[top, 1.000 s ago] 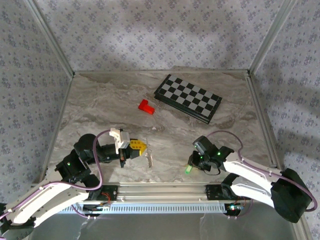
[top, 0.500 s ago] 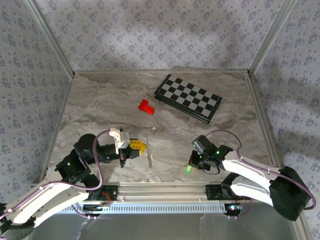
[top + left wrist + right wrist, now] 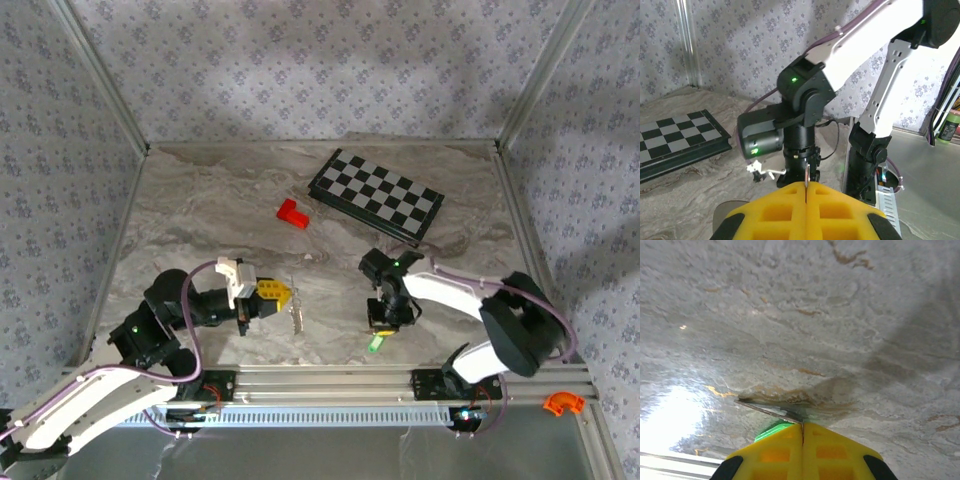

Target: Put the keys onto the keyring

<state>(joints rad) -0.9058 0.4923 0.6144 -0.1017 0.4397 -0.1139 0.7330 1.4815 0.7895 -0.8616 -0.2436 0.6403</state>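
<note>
The keyring is left of the keys; the chessboard sits behind them.

chessboard black-grey checks | block left of chessboard red | key bright green | keyring silvery | table grey-beige marble veining | walls pale, purple floral print | left gripper yellow | right gripper yellow | arms white, black joints

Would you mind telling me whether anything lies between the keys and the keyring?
Nothing visible does. A bare stretch of table separates the keys, pinched by the right gripper, from the keyring in the left gripper.
</note>
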